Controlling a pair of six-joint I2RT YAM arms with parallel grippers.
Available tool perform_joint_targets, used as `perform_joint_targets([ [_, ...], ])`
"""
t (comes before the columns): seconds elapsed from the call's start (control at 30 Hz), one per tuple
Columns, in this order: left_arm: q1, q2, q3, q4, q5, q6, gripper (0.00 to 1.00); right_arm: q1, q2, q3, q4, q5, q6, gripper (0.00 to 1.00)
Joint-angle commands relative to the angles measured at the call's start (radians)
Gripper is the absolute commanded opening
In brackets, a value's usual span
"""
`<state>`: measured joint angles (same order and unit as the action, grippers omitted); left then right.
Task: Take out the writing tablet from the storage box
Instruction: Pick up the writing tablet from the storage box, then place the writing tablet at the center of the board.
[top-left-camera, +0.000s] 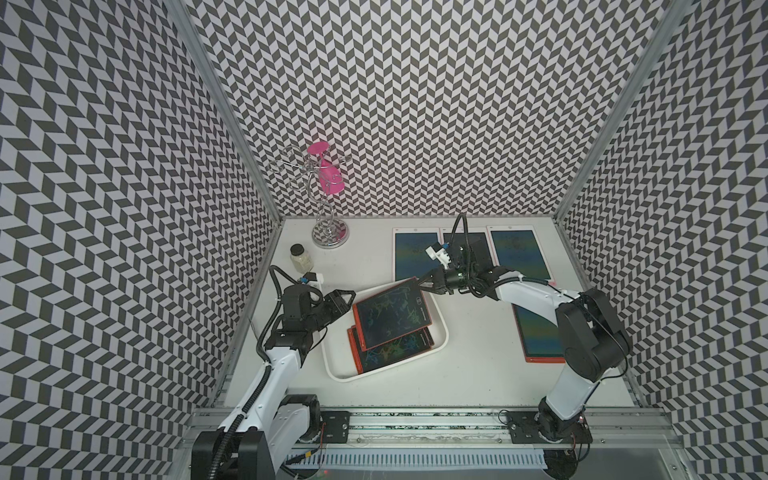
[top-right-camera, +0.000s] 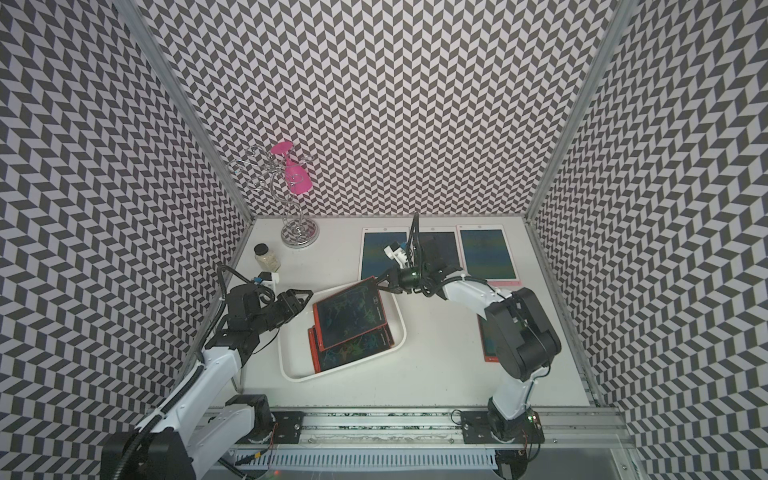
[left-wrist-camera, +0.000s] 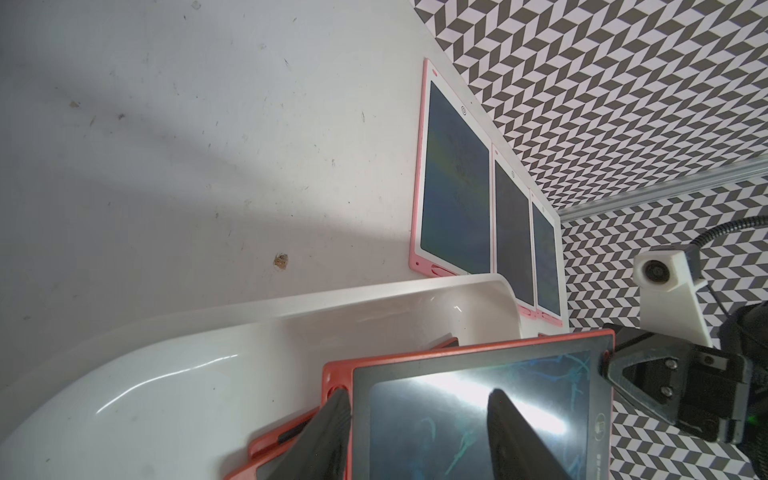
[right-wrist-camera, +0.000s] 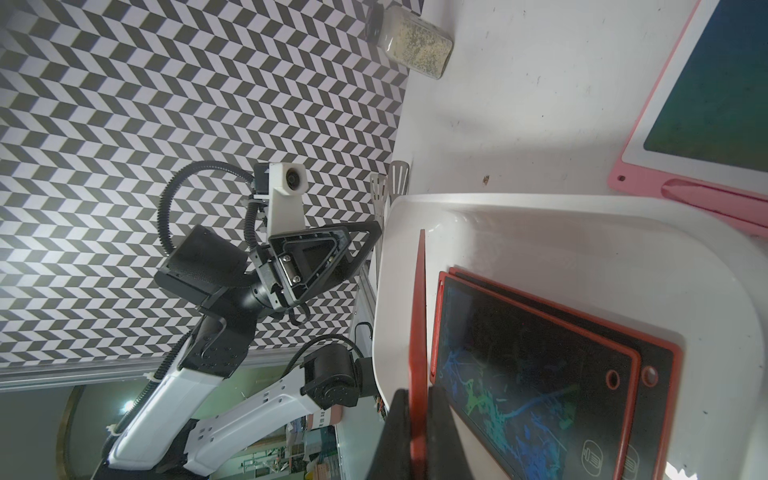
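Now, closest to you the storage box (top-left-camera: 338, 361) holds a flat stack of red tablets (top-left-camera: 399, 353). Over them the writing tablet (top-left-camera: 392, 313) hangs tilted, its far corner pinched by your right gripper (top-left-camera: 422, 284), likely so that end clears the rim first. Your left gripper (top-left-camera: 350, 297) hovers spread and empty beside the opposite corner, probably to steady it. Farther back, pink-framed tablets (top-left-camera: 411, 262) lie side by side against the wall.

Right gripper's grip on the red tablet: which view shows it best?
Right wrist view: the right gripper pinches the tablet edge-on. Both top views and the left wrist show only its tips at the tablet's corner.
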<state>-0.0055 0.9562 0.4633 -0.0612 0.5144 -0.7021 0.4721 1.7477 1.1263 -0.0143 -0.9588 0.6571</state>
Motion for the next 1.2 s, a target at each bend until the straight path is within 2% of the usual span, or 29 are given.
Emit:
perform_joint_targets([
  [0.0,0.01,0.004,-0.016,0.052,0.03,-0.004,0.55,-0.018,-0.055,-0.007,0.049,-0.035,0.01,0.0],
  [0.3,0.028,0.006,-0.065,0.133,0.107,-0.023,0.56,-0.042,-0.078,-0.009,0.053,-0.059,0.024,0.0],
  [0.63,0.048,-0.065,-0.147,0.214,0.149,-0.068,0.6,-0.061,-0.096,-0.008,0.089,-0.094,0.065,0.0],
  [1.17,0.049,-0.02,-0.179,0.336,0.22,-0.105,0.61,-0.061,-0.079,0.009,0.168,-0.122,0.139,0.0],
])
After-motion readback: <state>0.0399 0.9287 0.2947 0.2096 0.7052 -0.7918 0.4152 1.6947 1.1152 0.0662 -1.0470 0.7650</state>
